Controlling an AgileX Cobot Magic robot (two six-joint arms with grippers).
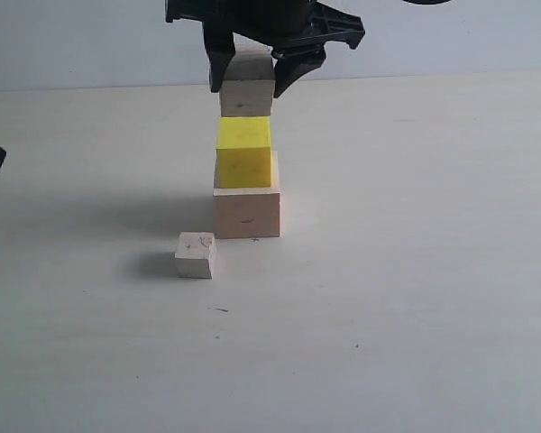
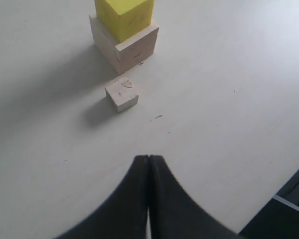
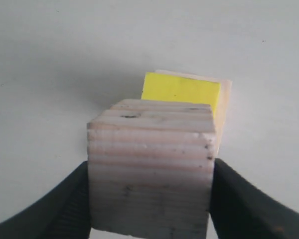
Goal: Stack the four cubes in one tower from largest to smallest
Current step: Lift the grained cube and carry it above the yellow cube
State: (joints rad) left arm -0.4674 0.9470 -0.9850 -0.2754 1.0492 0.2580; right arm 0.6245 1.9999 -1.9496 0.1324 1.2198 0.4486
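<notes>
so the right gripper [image 1: 250, 86] is hanging at the top middle of the exterior view, and it's clamping the medium bare wood cube [image 1: 248, 90] between its two black fingers [image 3: 60, 209], one finger pressing on each side. in the right wrist view the cube's grain is filling most of the shot and the fingers are hugging both flanks.

right under it the half-built tower is standing in the middle of the frame: the yellow cube [image 1: 244, 153] is sitting on the largest pale wood cube [image 1: 247, 212], shifted a bit toward the left edge of the big one instead of dead centre. the held cube's bottom edge is lining up right at the yellow one's top, but i honestly can't tell if they're touching or if there's a sliver of air.

the smallest cube [image 1: 196, 254] is lying on the white table [image 1: 415, 316], just lower left of the big block, near it but apart, throwing a shadow to its left.

the left gripper [image 2: 148, 164] is hovering over bare table with its tips pressed together, holding nothing, and the little cube is sitting out ahead of it.
</notes>
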